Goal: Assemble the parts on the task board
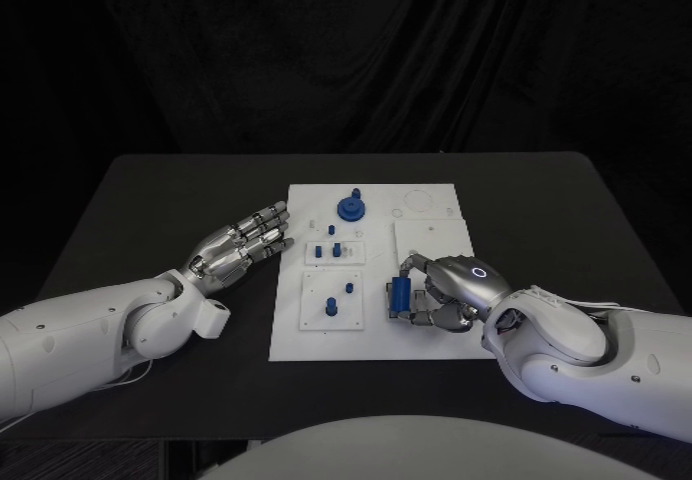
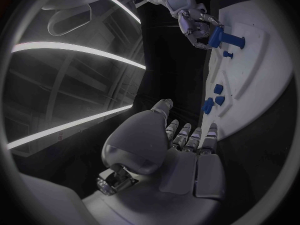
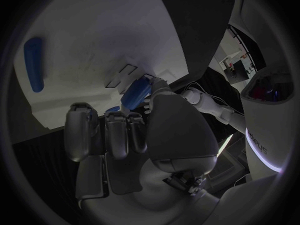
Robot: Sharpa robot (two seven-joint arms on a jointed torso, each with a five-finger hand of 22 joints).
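Right hand (image 1: 450, 290) curled over the near right part of the white task board (image 1: 433, 345), fingers bent in and pinching a blue block part (image 1: 397, 296) by its sides, just above the board. Left hand (image 1: 242, 243) flat and stretched out, fingers apart, holding nothing, held well above the black table (image 1: 159, 200) just beside the board's left edge. Further out on the board: two small blue pegs (image 1: 339, 304) standing in a square plate, more small pegs (image 1: 330, 248) in the middle, a round blue knob (image 1: 352, 208) at the far end.
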